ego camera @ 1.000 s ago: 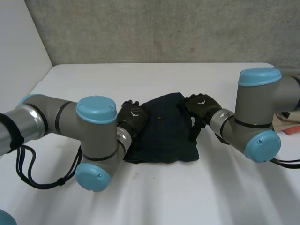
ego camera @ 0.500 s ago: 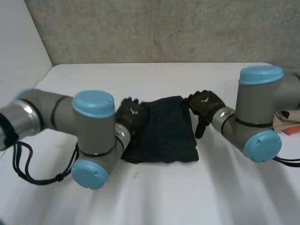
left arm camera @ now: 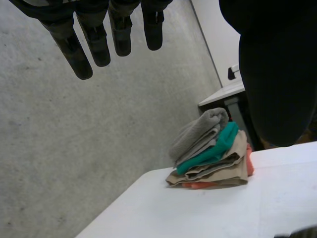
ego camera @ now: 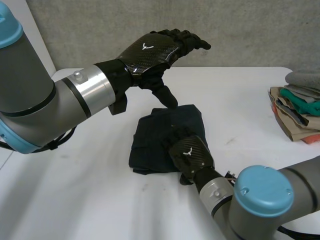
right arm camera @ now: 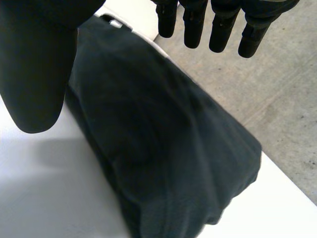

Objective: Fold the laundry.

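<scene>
A dark navy garment lies folded into a small rectangle in the middle of the white table. My left hand hangs high above the cloth's far edge, open, fingers straight and thumb pointing down, holding nothing. Its wrist view shows the straight fingers and thumb spread in the air. My right hand lies at the garment's near right corner, open. In the right wrist view, straight fingers and thumb spread over the dark garment.
A stack of folded clothes in grey, teal, tan and orange sits at the table's right edge, also as the stack beyond my left hand. A grey wall stands behind the table.
My left hand has lifted off the garment's left edge and risen high above the table. My right hand has swung from the cloth's far right side round to its near right corner.
</scene>
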